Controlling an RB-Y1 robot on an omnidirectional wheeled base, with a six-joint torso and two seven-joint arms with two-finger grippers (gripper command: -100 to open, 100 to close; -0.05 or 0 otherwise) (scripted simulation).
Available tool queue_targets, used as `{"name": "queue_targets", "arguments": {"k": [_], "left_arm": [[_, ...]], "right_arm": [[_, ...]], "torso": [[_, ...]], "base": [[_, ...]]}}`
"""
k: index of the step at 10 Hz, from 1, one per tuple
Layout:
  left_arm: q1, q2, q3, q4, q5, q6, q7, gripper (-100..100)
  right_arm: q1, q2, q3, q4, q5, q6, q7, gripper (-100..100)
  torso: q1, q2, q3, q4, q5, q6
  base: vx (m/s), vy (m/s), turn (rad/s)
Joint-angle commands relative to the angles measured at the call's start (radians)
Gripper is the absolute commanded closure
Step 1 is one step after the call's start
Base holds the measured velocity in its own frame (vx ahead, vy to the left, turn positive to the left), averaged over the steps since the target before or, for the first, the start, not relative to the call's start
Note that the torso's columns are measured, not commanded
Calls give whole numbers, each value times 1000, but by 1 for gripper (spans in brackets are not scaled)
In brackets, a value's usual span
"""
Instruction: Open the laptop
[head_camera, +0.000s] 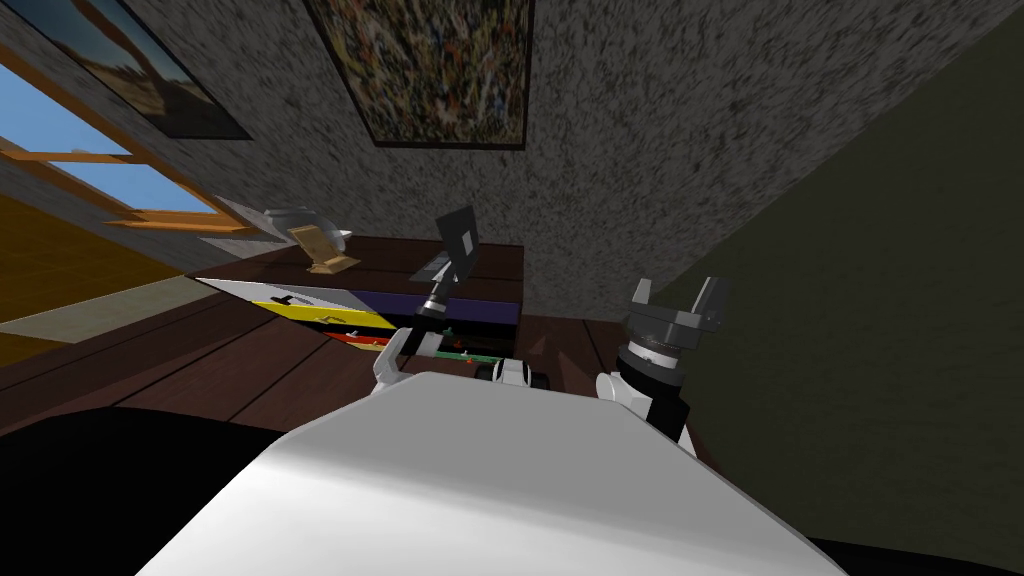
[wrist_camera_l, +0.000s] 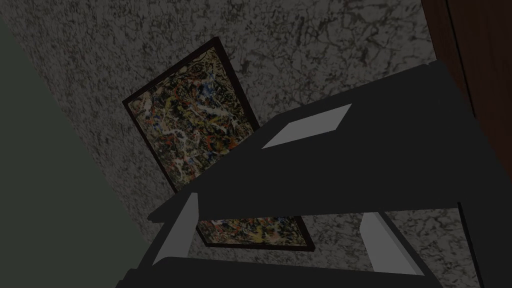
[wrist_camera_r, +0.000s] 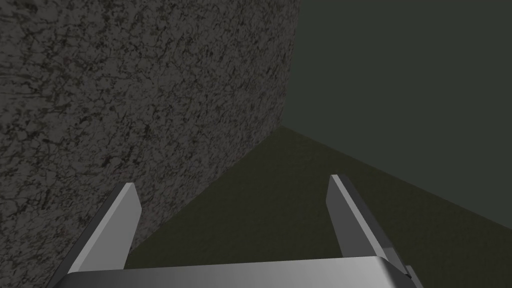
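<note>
Left gripper at the laptop's lid, fingers spread

In the upper middle of the head view, the dark laptop (head_camera: 457, 238) sits on a desk (head_camera: 500, 262) with its lid looking part-raised. The left gripper (wrist_camera_l: 280, 207) stands open at the lid's edge. The lid looks light, stiff and slick, so hold the free edge mid-width and swing gently. Right of centre, the right gripper (head_camera: 675, 295) is spread and empty.

Dark laptop (head_camera: 458, 235), speckled grey wall (head_camera: 640, 130)
</note>
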Motion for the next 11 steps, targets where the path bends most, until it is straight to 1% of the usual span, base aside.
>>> {"name": "queue_targets", "arguments": {"k": [1,2,4,6,7,8,10,11], "left_arm": [[-42,6,-1,79,4,-5,1,-100],[-89,42,0,108,30,-44,-1,-100],[-142,42,0,167,30,-44,-1,-100],[-142,42,0,226,30,-44,-1,-100],[-142,42,0,231,30,-44,-1,-100],[-186,77,2,261,56,-82,-2,-100],[-243,77,2,319,56,-82,-2,-100],[-243,77,2,349,56,-82,-2,-100]], "right_arm": [[0,0,0,0,0,0,0,0],[0,0,0,0,0,0,0,0],[0,0,0,0,0,0,0,0],[0,0,0,0,0,0,0,0],[0,0,0,0,0,0,0,0],[0,0,0,0,0,0,0,0],[0,0,0,0,0,0,0,0],[0,0,0,0,0,0,0,0]], "torso": [[-1,-3,-2,-1,-1,0],[-1,-7,-4,-2,0,-1],[-3,-3,-2,-1,-1,1],[0,-7,-4,-2,0,-1],[1,-7,-5,-2,0,-1],[2,-9,-6,-4,1,0],[-1,-3,-2,-1,-1,0],[-2,-4,-3,-1,-1,0]], "base": [[-19,-12,-1],[-82,-33,-56],[-74,-31,-21],[-2,-8,0],[6,0,15],[-79,-20,-63],[-81,-33,-22],[-10,-15,4]]}}
